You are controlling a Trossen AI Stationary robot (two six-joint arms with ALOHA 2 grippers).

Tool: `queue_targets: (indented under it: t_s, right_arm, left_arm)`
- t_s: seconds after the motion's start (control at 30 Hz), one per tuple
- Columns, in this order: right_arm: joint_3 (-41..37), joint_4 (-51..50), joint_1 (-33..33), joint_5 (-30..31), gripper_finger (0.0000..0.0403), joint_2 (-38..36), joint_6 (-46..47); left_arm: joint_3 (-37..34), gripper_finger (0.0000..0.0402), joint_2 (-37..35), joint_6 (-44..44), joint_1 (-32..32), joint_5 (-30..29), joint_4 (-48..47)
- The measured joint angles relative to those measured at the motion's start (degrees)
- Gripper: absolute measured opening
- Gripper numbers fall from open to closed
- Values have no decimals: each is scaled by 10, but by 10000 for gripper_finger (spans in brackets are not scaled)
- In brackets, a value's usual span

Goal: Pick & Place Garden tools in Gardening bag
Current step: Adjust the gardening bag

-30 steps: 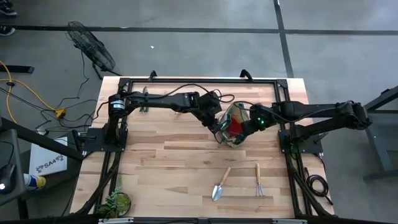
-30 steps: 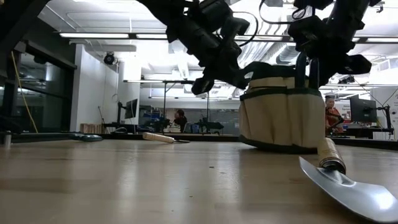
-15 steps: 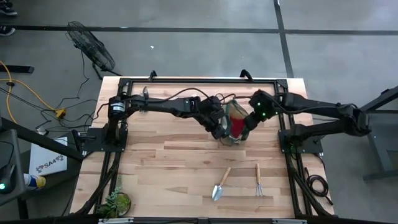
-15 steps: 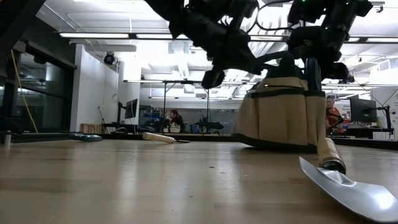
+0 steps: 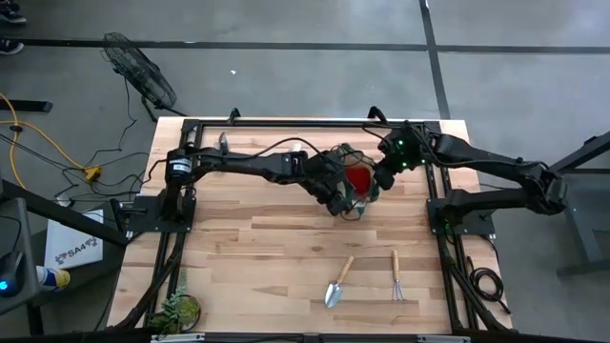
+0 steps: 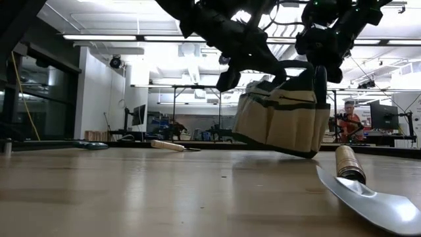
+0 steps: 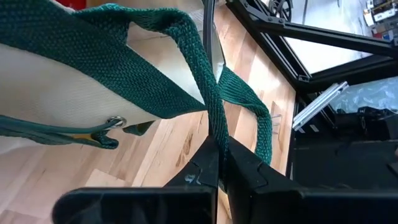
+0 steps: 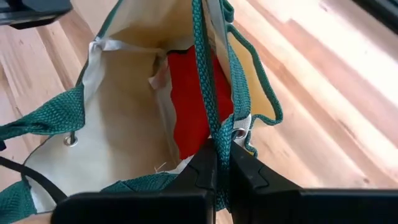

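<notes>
The gardening bag (image 5: 356,183), tan canvas with green trim, hangs tilted between both grippers, with a red cloth (image 8: 193,102) showing inside its open mouth. My left gripper (image 5: 341,204) is shut on one green loop handle at the bag's near left. My right gripper (image 5: 380,179) is shut on the other handle at its right. In the low view the bag (image 6: 281,122) tips, its left bottom edge raised. A wooden-handled trowel (image 5: 338,282) and a hand rake (image 5: 396,276) lie flat on the table nearer the front edge. My left gripper pinches a green woven loop handle (image 7: 213,127) between its two shut fingers, which slant downward. The strap runs taut from the fingers up to the bag's rim. My right gripper pinches the other green handle strap (image 8: 211,134) between its two fingers, coming from above at a slant over the bag's open mouth. The strap runs taut to the rim; whether the bag's low corner (image 6: 304,155) touches the table, I cannot tell.
A potted leafy plant (image 5: 178,310) stands at the near left corner. Another wooden-handled tool (image 6: 168,145) lies far off at the table's left. The trowel's blade (image 6: 371,201) lies close to the low camera. Bare wood lies between the bag and the two tools.
My right gripper has gone toward the table's far edge and rolled, drawing its handle along. The bag has gone from standing upright on its base to tilted, one side of its bottom raised off the table, and has shifted toward the far edge. My left gripper has crept slightly toward the bag.
</notes>
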Motion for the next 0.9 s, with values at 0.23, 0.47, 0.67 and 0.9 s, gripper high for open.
queue_targets:
  t_s: [0.23,0.47,0.67,0.9]
  right_arm:
    - [0,22,-13,-24,4,47,-41]
    - [0,37,-11,-51,4,103,-42]
    - [0,43,-11,-54,4,99,-43]
    - [0,39,-11,-54,4,87,-42]
  left_arm:
    - [0,1,0,-6,-5,-9,6]
    - [0,52,0,-2,3,4,-12]
    - [0,103,0,16,17,52,-29]
    - [0,153,-13,41,44,127,-62]
